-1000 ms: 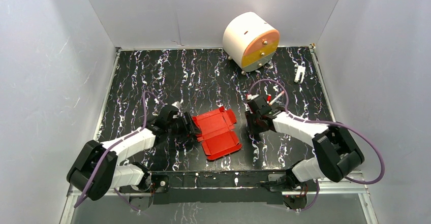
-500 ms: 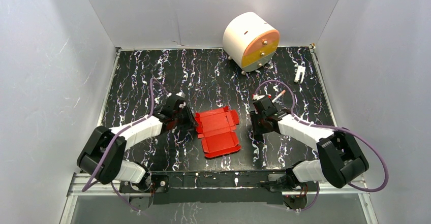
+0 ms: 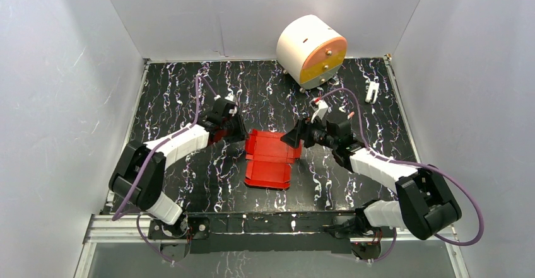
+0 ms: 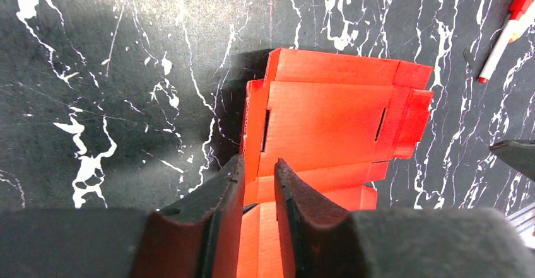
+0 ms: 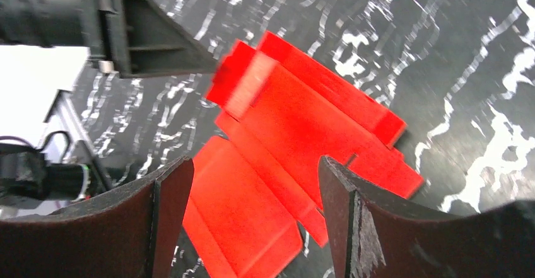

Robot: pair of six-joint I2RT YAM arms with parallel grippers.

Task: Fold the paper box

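The paper box (image 3: 271, 159) is a bright red creased sheet with flaps, lying partly folded on the black marbled table. It also shows in the left wrist view (image 4: 328, 117) and the right wrist view (image 5: 296, 145). My left gripper (image 3: 238, 130) is at the box's far-left corner. In the left wrist view, the left gripper (image 4: 258, 162) has its jaws a narrow gap apart astride the box's raised left flap, with red card showing between them. My right gripper (image 3: 291, 138) is at the box's right edge. In the right wrist view, it (image 5: 255, 164) is wide open and empty above the card.
A white-and-orange drum (image 3: 312, 51) stands at the back. A small white clip (image 3: 372, 92) lies at the far right. A red-capped white pen (image 4: 505, 32) lies beyond the box. Grey walls enclose the table on three sides.
The box has turned and shifted, with its far part now raised. The left gripper moved away from me to the box's far-left corner. The right gripper swung left to the box's right edge.
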